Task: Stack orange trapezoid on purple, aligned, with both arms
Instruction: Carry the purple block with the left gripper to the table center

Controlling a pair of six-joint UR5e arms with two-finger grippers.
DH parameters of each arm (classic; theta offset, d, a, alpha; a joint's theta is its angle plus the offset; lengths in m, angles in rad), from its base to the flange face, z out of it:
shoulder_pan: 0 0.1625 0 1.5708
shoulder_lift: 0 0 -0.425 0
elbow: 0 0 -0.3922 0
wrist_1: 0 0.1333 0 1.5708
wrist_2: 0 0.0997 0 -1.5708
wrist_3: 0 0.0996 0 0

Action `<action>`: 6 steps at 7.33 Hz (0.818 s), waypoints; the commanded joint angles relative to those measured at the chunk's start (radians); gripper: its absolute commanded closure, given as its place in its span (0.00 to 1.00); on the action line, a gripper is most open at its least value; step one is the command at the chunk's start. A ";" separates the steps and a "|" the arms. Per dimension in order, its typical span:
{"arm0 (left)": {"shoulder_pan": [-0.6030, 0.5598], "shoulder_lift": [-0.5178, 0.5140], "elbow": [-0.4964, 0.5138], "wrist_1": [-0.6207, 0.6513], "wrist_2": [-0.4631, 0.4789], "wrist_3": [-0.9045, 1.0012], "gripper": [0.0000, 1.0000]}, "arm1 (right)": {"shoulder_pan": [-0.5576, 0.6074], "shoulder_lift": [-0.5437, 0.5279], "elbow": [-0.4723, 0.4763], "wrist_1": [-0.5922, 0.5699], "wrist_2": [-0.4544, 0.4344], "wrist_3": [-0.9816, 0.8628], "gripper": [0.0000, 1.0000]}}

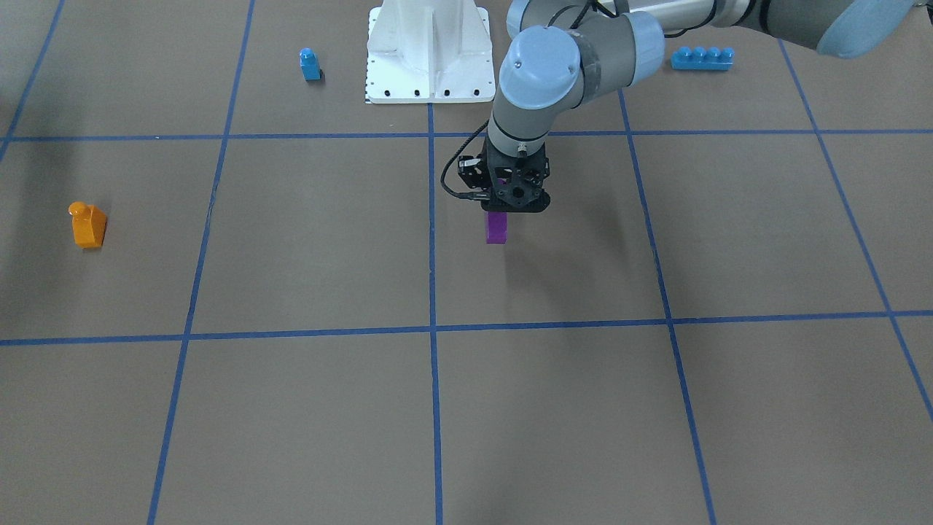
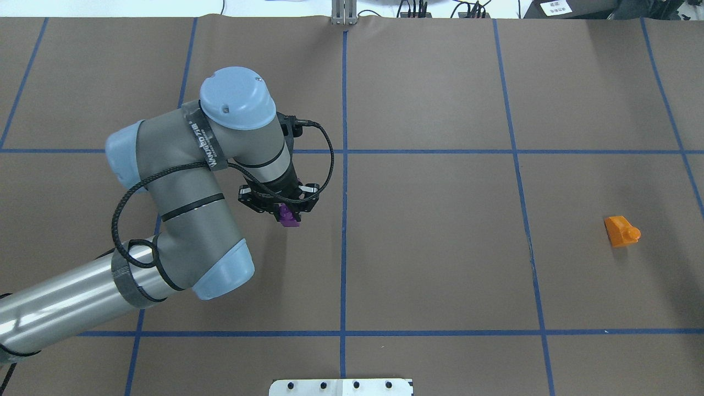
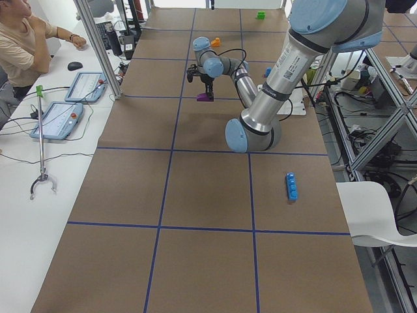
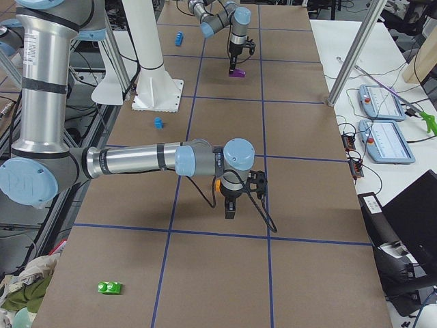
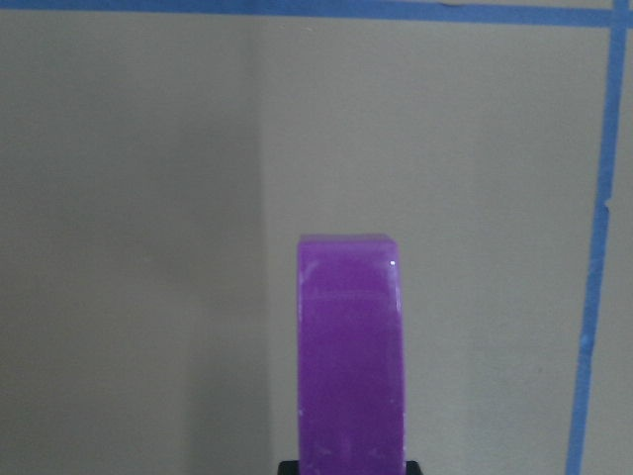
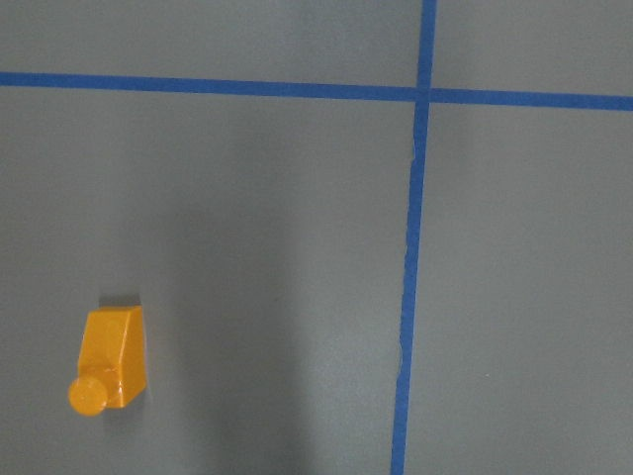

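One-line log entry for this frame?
left gripper: shut on purple block | right gripper: state unclear | orange trapezoid: alone on table, not stacked

Looks along a brown table [image 3: 195, 195] ruled with blue tape, with the near left arm [image 3: 260, 111] bent in from the right and the left gripper [image 3: 207, 89] pointed down right over the purple block [image 3: 204, 98]. Shows the orange trapezoid [image 3: 215, 42] farther off, well apart from it, and a long blue brick [image 3: 292, 186] nearer on the right. Takes in a seated person [image 3: 19, 45] at the white bench on the left, near two tablets [image 3: 55, 120]
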 commanded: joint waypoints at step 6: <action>0.063 -0.172 0.252 -0.037 0.045 -0.009 1.00 | -0.002 -0.003 -0.007 0.000 0.012 -0.001 0.00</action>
